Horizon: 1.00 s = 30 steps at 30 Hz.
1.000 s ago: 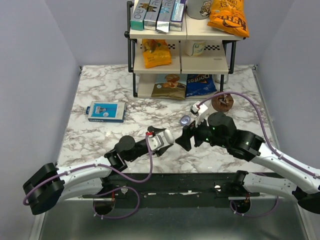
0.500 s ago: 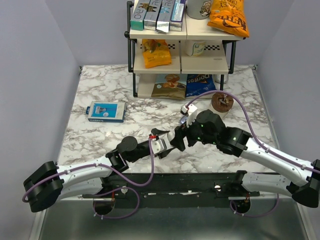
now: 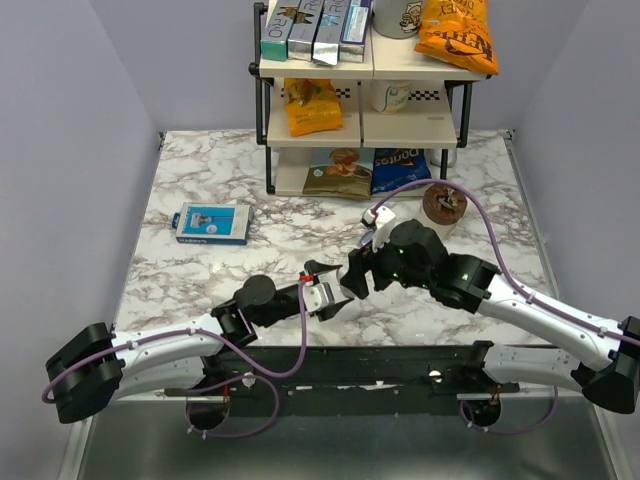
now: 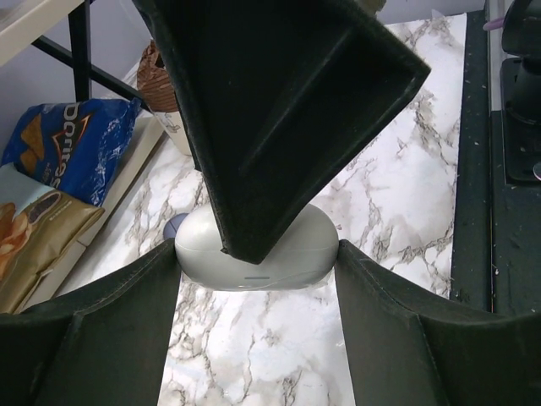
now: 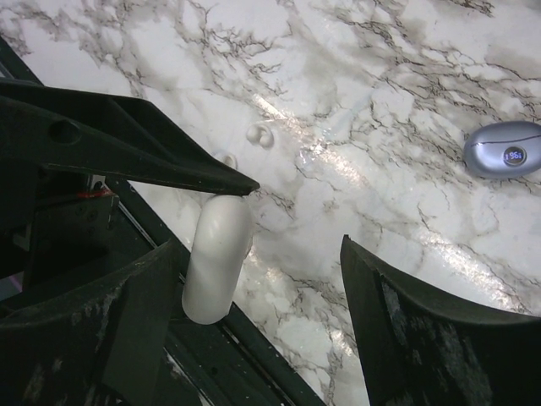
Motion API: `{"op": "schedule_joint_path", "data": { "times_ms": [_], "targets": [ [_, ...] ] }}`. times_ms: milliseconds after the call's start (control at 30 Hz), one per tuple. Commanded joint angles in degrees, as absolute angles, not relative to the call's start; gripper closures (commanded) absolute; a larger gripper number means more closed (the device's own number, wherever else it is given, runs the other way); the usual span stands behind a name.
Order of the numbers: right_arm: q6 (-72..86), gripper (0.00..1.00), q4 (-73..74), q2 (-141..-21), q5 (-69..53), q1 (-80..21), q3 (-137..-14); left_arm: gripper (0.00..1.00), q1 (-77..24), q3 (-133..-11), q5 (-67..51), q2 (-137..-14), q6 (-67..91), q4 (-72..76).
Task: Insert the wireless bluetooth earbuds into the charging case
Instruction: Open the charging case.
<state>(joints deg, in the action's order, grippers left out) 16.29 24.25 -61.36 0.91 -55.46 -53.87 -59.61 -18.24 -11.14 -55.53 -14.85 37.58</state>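
From above, the left pincer [image 3: 326, 298] and right pincer [image 3: 352, 280] sit close together over the worktop [image 3: 200, 180]; the left wrist view shows the left one clamped on the white oval charging case; the right wrist view shows the right one's fingers spread and empty, with a lavender-blue oval thing lying apart; the case is seemingly shut, so the earbuds, which I cannot pick out for certain, look still to be inserted.

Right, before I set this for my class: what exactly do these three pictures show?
Two robot arms are bolted at the near edge of a marble table. One picture looks down from above; the other two come from a camera on each wrist. The left gripper is shut on a white oval charging case. The right gripper, open, has a finger on either side of it in its own view. A small lavender-blue oval thing lies on the table. Further back sit a blue box and a snack shelf. I cannot pick out the earbuds for certain.
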Motion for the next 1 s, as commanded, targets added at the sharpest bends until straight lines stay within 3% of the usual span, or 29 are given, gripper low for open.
{"op": "schedule_joint_path", "data": {
  "times_ms": [0,967],
  "targets": [
    [17.14,0.15,23.99,-61.52,2.72,-55.11,-53.00,1.00,-60.20,-18.55,-10.99,-54.14,-15.82,39.64],
    [17.84,0.16,25.23,-57.57,4.92,-54.58,-52.74,1.00,-60.56,-18.19,-8.61,-53.35,-16.79,39.73]
  ]
}}
